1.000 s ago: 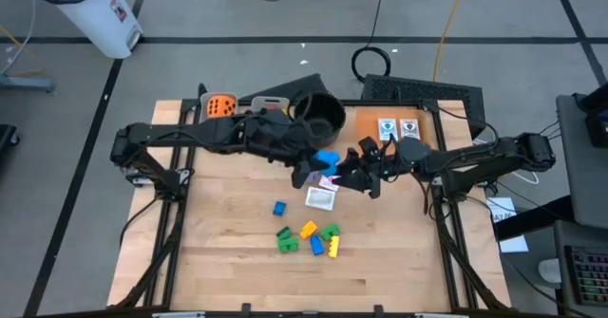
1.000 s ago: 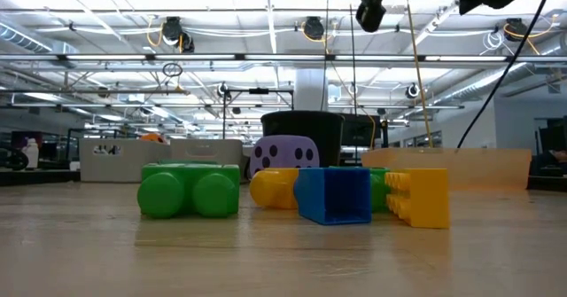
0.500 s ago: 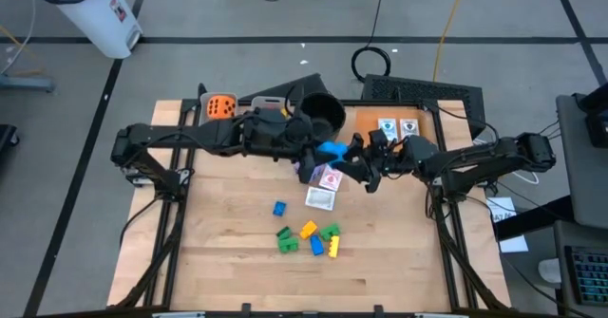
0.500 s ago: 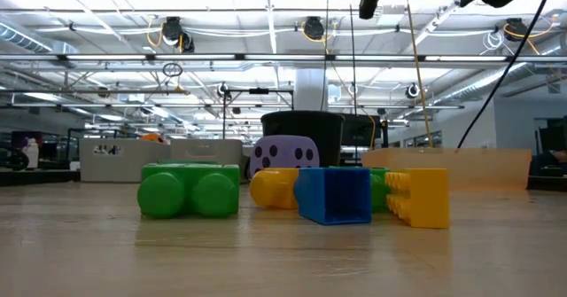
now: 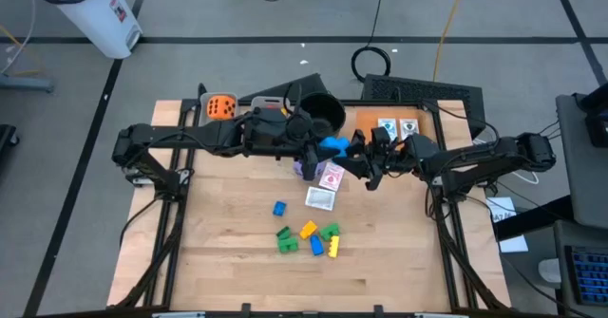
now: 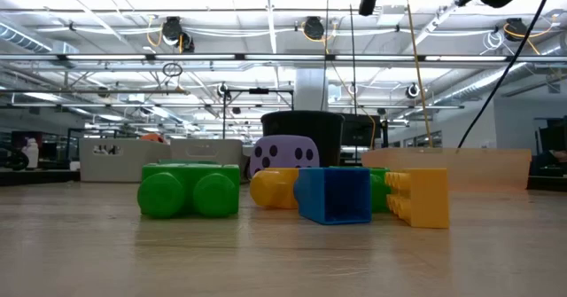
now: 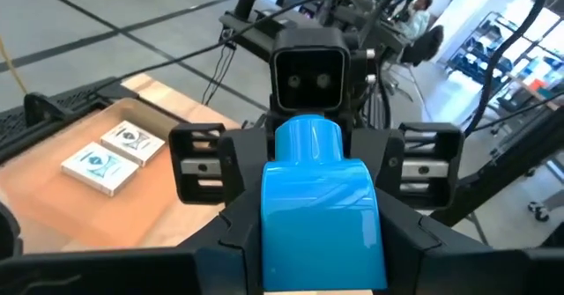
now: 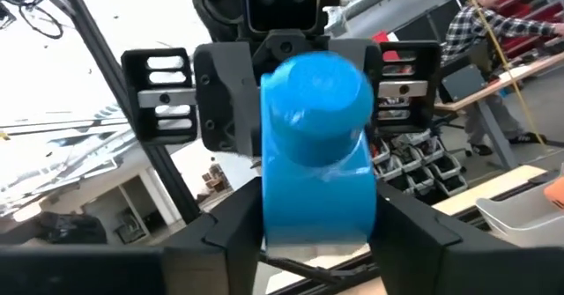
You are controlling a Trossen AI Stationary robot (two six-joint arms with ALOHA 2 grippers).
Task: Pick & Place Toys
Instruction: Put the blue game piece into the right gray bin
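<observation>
1. You have both grippers meeting in mid-air above the table's middle, just in front of the round black pot [image 5: 321, 115]: the left gripper [image 5: 312, 148] and the right gripper [image 5: 356, 155] face each other.
2. Between them sits a light blue block [image 5: 332, 147]; your left gripper's fingers are clamped on its sides, and the right gripper's fingers bracket the same block from the opposite end, though you cannot tell if they press it.
3. Below the hand-off, two picture cards [image 5: 325, 187] lie overlapping on the wood, beside the purple die [image 6: 284, 155].
4. Nearer the front, you see green, yellow and blue blocks [image 5: 309, 238] clustered, one small blue block [image 5: 279, 208] apart.
5. The orange die [image 5: 221, 106] rests at the rear left.
</observation>
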